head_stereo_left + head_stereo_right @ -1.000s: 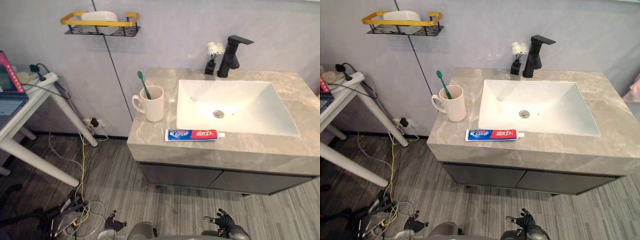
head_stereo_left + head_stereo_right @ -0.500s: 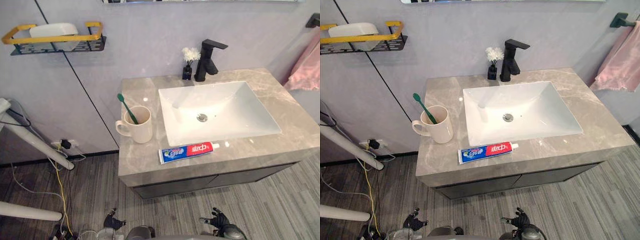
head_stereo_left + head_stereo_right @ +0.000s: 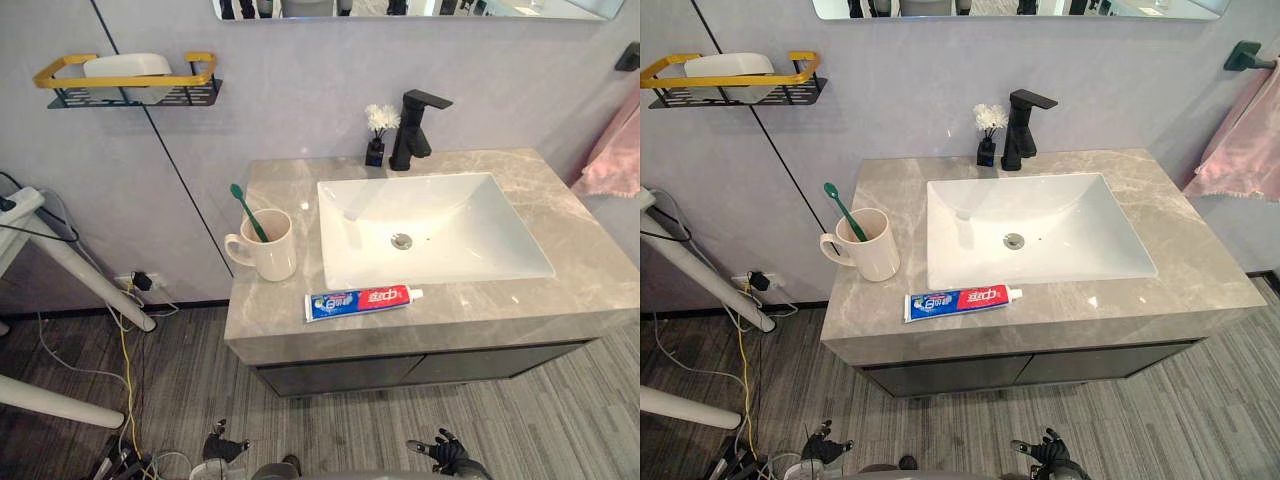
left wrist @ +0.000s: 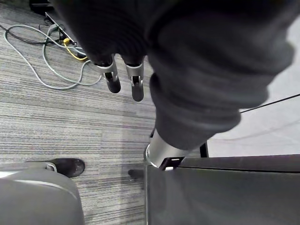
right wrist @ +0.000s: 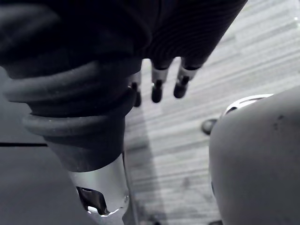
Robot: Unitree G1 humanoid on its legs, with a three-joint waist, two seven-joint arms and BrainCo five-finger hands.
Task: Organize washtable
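A cream mug stands at the left of the grey marble counter with a green toothbrush leaning in it. A red, white and blue toothpaste tube lies flat near the counter's front edge, in front of the white sink basin. My left hand and right hand hang low near the floor, well below the counter and holding nothing. In the wrist views the left fingers and the right fingers point down at a slant over the striped floor.
A black faucet and a small black vase of white flowers stand behind the basin. A yellow-and-black wall shelf holds a white dish. A pink towel hangs at the right. White table legs and cables are at the left.
The whole picture has shifted, so the camera has moved and the counter now sits more centred. Mug, toothbrush and toothpaste keep their places. Both hands stay low.
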